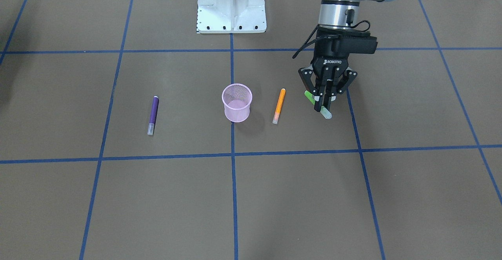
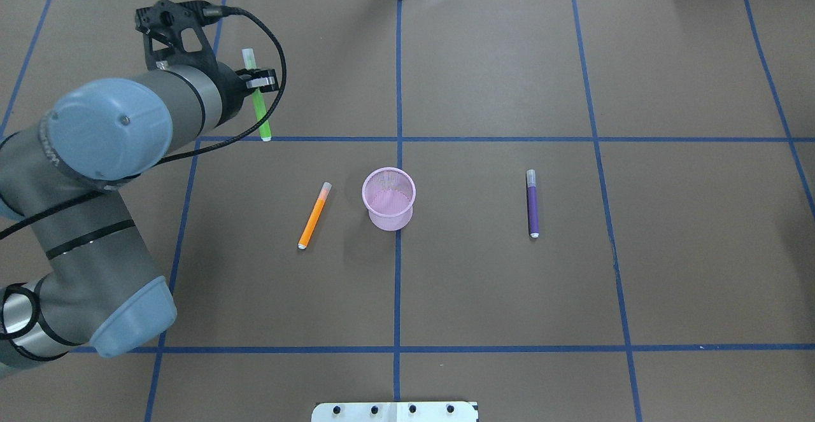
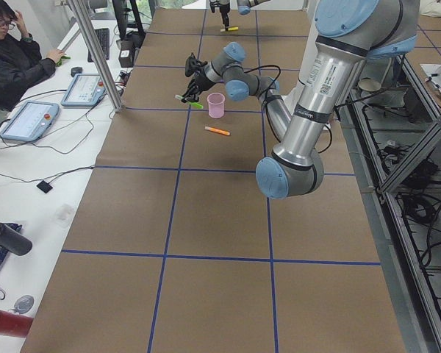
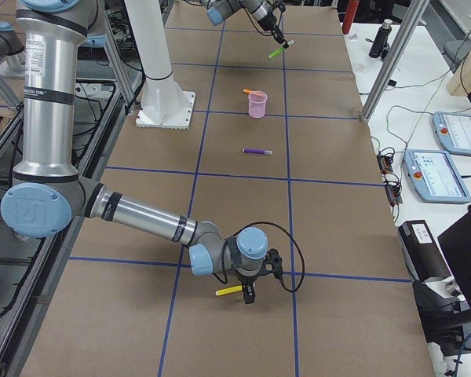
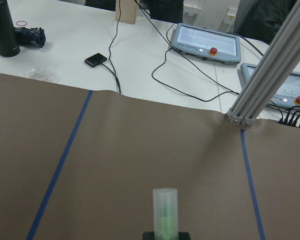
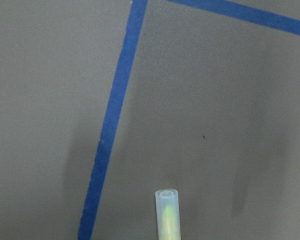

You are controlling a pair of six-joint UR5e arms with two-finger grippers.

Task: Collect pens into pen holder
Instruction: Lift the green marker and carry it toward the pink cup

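- The table (image 2: 509, 282) is brown paper marked off with blue tape. Everything I need sits near its middle, except for the pens at the two claws.
- The left arm (image 2: 95, 123) reaches out over its own side. The left claw (image 1: 322, 105) is closed down tight across the green pen (image 2: 260, 113), gripping it near the middle. The pen sticks out both sides at a slant and looks lifted off the paper.
- The right arm (image 4: 133, 212) is folded low, far out at its own end of the table. The yellow pen (image 4: 229, 290) sits right at the right claw (image 4: 249, 294), and its cap pokes into the wrist camera. The fingers show clearly in no view, so I cannot tell how far apart they are or whether they really have the pen.
- The pink cup (image 2: 389, 215) stands upright on the centre line and looks empty.
- The orange pen (image 2: 314, 215) lies flat just beside the cup on the left arm's side, between the cup and the left claw.
- The purple pen (image 2: 533, 204) lies flat, further off on the other side of the cup.
- My worries:
  - The green pen is held crosswise, so it must be tipped upright over the rim. If it isn't, an end may catch the rim and topple what looks like a light cup.
  - A low approach could sweep the orange pen away.
  - A round barrel may twist in the grip.
  - If both arms head for the cup together, they could meet.
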